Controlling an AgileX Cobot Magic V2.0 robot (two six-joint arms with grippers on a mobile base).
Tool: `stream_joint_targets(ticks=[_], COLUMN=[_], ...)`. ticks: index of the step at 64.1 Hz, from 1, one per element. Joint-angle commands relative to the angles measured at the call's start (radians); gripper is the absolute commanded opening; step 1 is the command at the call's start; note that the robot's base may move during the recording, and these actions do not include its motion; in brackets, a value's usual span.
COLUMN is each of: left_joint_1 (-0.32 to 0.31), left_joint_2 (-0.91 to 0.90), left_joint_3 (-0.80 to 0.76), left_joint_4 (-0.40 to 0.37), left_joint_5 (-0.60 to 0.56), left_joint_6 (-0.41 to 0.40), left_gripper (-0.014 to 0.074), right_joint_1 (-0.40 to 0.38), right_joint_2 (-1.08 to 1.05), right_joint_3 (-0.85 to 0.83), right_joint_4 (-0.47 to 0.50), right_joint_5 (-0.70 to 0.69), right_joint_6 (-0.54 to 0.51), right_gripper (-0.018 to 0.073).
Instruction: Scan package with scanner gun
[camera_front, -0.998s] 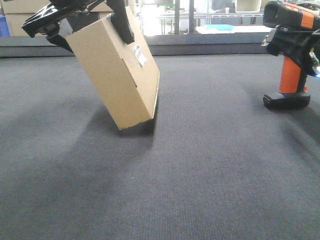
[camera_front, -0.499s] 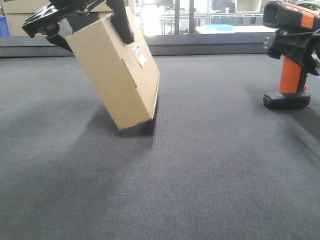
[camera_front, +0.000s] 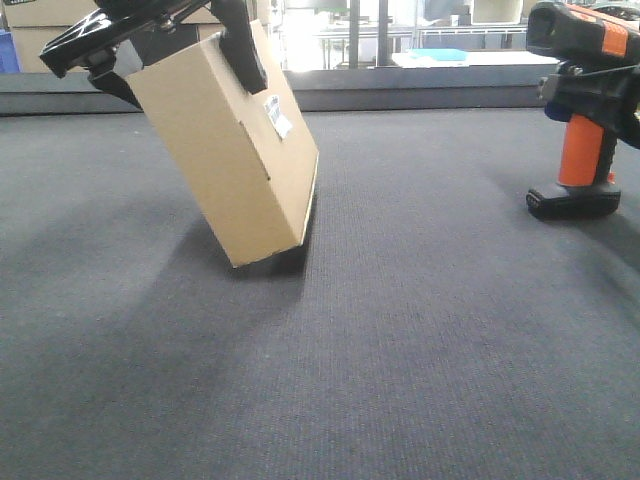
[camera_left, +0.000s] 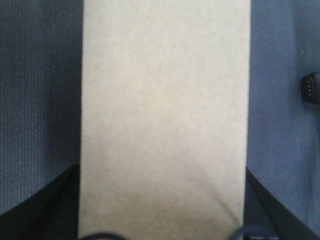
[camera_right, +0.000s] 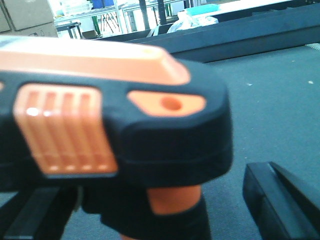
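Note:
The package (camera_front: 225, 150) is a plain brown cardboard box that leans tilted, its lower corner on the grey carpet. A small white barcode label (camera_front: 278, 117) shows on its right broad face. My left gripper (camera_front: 180, 70) is shut on the package's upper end. In the left wrist view the package (camera_left: 165, 110) fills the space between the dark fingers (camera_left: 35, 210). The scanner gun (camera_front: 578, 150) stands upright on its black foot at the far right. My right gripper (camera_front: 600, 100) is at its neck. In the right wrist view the scanner gun (camera_right: 125, 125) sits between spread fingers (camera_right: 282, 200), and a gap shows beside the handle.
The dark grey carpeted surface (camera_front: 400, 350) ends at a raised dark ledge (camera_front: 420, 95) at the back. Bigger cardboard boxes (camera_front: 40, 30) stand beyond it at the left, with shelving and tables behind. A small black object (camera_left: 310, 88) lies at the right edge of the left wrist view.
The package's top has swung slightly left and its lower corner sits a little lower. My right gripper has drawn back a little to the right at the scanner gun, which has not moved.

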Motion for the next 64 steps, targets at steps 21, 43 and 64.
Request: stream_joint_targets(ticks=[21,43,64], left_joint_1=[-0.006,-0.006,-0.006], left_joint_2=[-0.006,-0.006,-0.006], left_joint_3=[-0.001,-0.001,-0.001], left_joint_4=[-0.002,-0.002,-0.002], left_joint_5=[-0.008,-0.007,-0.007], left_joint_6=[0.002,0.002,0.002], left_gripper=[-0.0111,-0.0111,-0.0111], right_joint_1=[-0.009,-0.009,-0.009], right_joint_2=[0.0,0.0,-0.014], right_joint_3=[-0.007,-0.015,-0.017], right_joint_4=[-0.052,-0.039,-0.039], right_joint_5=[-0.025,-0.032,-0.024], right_joint_6=[-0.01,-0.01,-0.011], right_gripper=[0.0568,0.0342,-0.0166])
